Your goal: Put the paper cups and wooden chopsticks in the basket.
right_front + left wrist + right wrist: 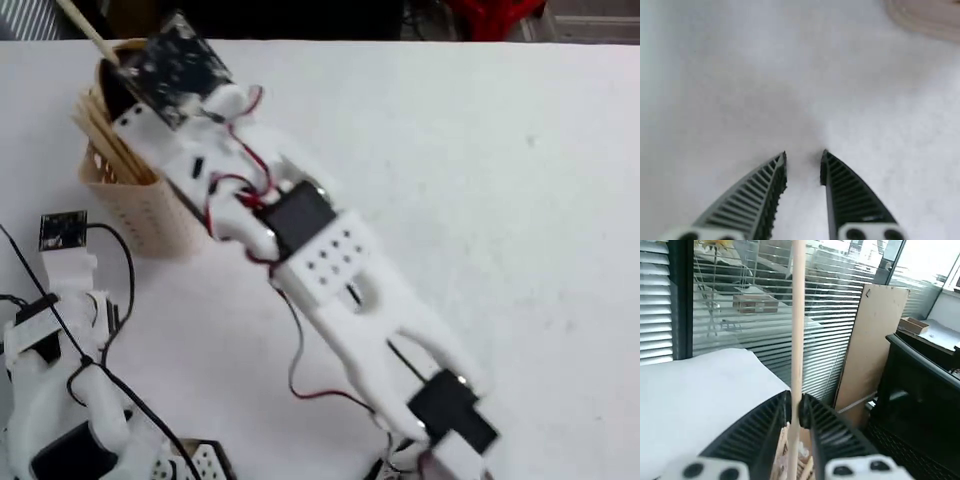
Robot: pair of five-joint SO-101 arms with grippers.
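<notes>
Right pincer (796, 407): closed tight on one wooden chopstick (797, 315), gripping it low on its length, so the stick stands nearly upright and rises well above the fingers.
Held chopstick from above: its free end (88, 28) pokes out past the arm's wrist, slanting toward the far edge of the table.
Right arm (330, 260): stretched diagonally across the table, its wrist right over the basket.
Basket (140, 215): a beige, perforated tub standing at the far left of the table, with the right arm's wrist covering part of its mouth.
Chopsticks already inside (105, 135): a bundle leaning against the basket's left wall, their ends above the rim.
Left pincer (803, 162): fingers a narrow gap apart with nothing between them, pointing down at bare table (740, 75).
Left arm (60, 380): folded up at the near left corner, apart from the basket, whose edge (930, 15) shows ahead of its pincer.
Cables (235, 185): red and black, looped along the right arm.
Behind the table: window blinds (740, 305) and a pale board (872, 345) leaning upright.
</notes>
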